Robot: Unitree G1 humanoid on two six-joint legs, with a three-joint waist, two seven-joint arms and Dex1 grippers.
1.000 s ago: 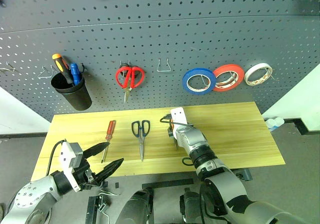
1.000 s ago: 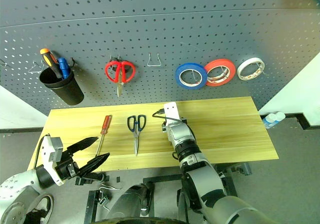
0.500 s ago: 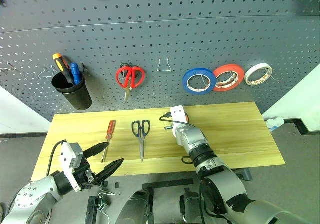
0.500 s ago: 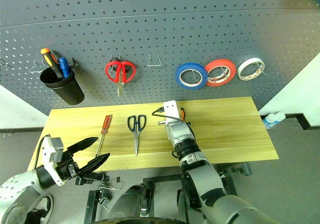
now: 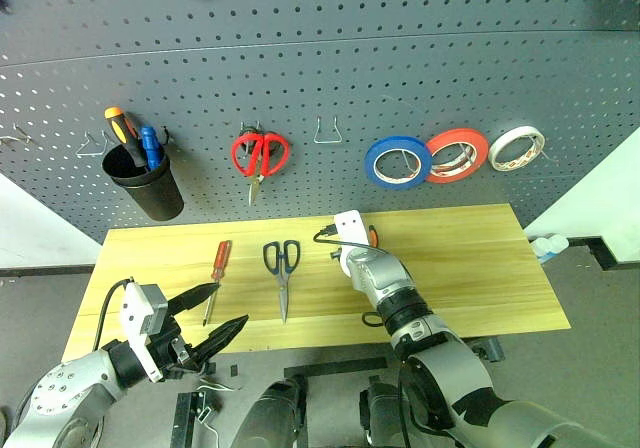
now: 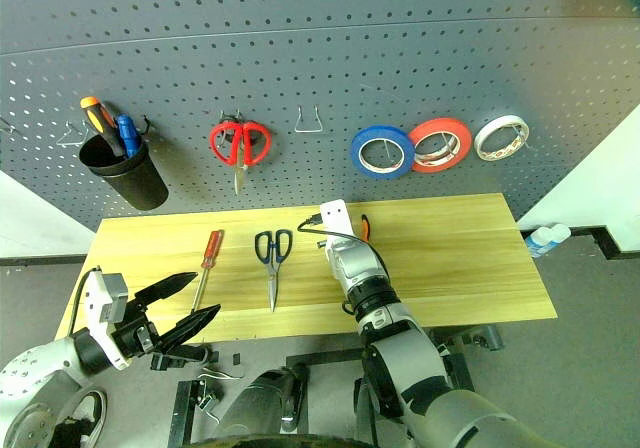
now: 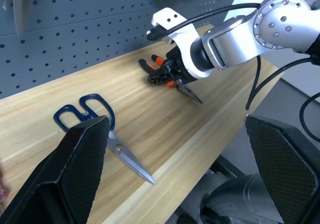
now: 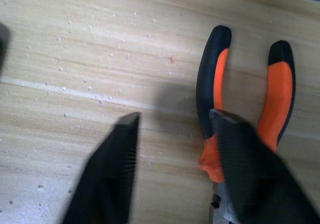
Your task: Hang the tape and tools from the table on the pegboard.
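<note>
Right wrist view: right gripper (image 8: 175, 169) fingers apart beside pliers (image 8: 240, 99), none held; stiff, heavyish, rubbery handles — grab both handles. Left gripper (image 5: 215, 313) fingers apart.

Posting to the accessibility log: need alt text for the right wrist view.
Two black fingers of the right gripper stand apart over a light wooden plank table; one overlaps the orange-and-black-handled pliers lying on it, none gripped between them.

Bare table (image 5: 470, 268) right of the pliers (image 8: 240, 99), open planks between scissors (image 5: 282, 268) and pliers, an empty hook (image 5: 326, 131) between red scissors (image 5: 259, 155) and blue tape (image 5: 397, 161).
</note>
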